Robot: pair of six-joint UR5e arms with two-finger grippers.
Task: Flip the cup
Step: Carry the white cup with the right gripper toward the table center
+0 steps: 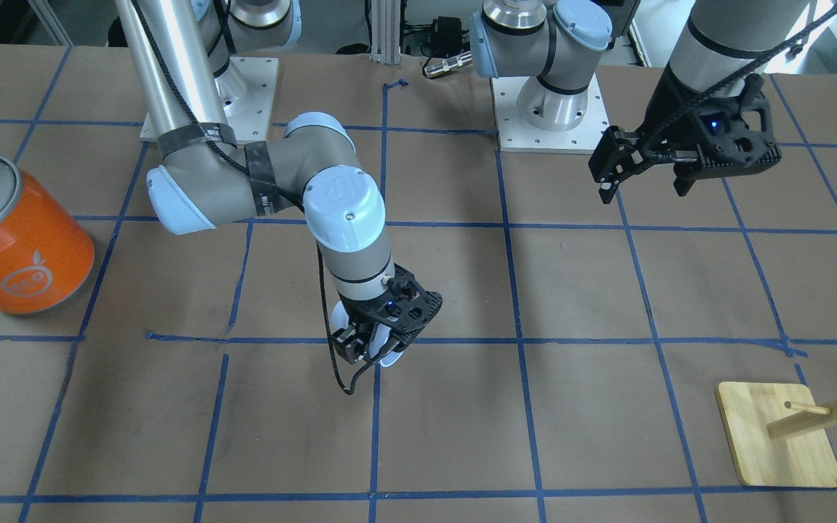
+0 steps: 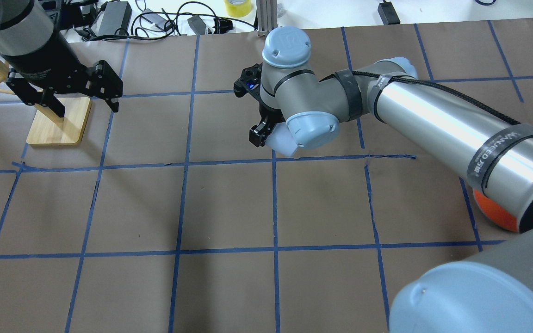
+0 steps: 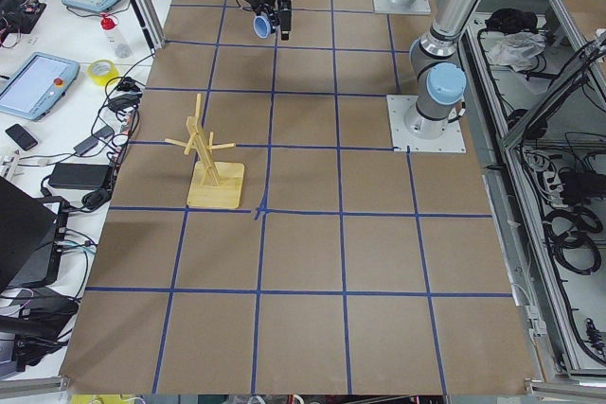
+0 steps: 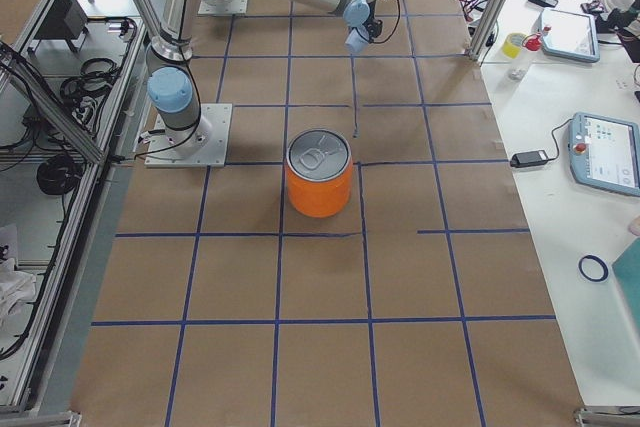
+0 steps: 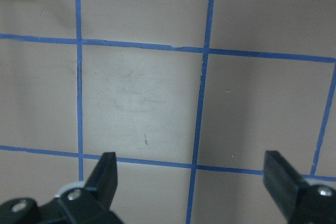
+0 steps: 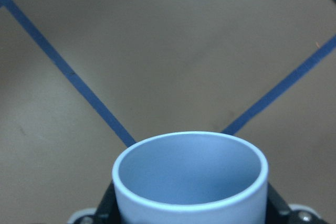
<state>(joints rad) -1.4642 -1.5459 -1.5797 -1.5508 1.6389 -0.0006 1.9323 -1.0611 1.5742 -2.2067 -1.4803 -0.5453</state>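
Observation:
My right gripper (image 1: 373, 350) is shut on the cup (image 1: 391, 356), a small pale blue-white tumbler, and holds it over the middle of the table near a blue tape line. The cup also shows in the overhead view (image 2: 278, 138) under the wrist, tilted. The right wrist view looks into its blue inside (image 6: 189, 174), with black fingers at both sides. My left gripper (image 1: 644, 190) is open and empty, held above the table far from the cup. In the left wrist view (image 5: 191, 169) only bare table lies between its fingers.
A large orange can (image 1: 15, 240) with a silver lid stands on my right side of the table. A wooden peg stand (image 1: 778, 432) stands on my left side, close beneath the left gripper in the overhead view (image 2: 60, 121). Blue tape lines grid the brown table.

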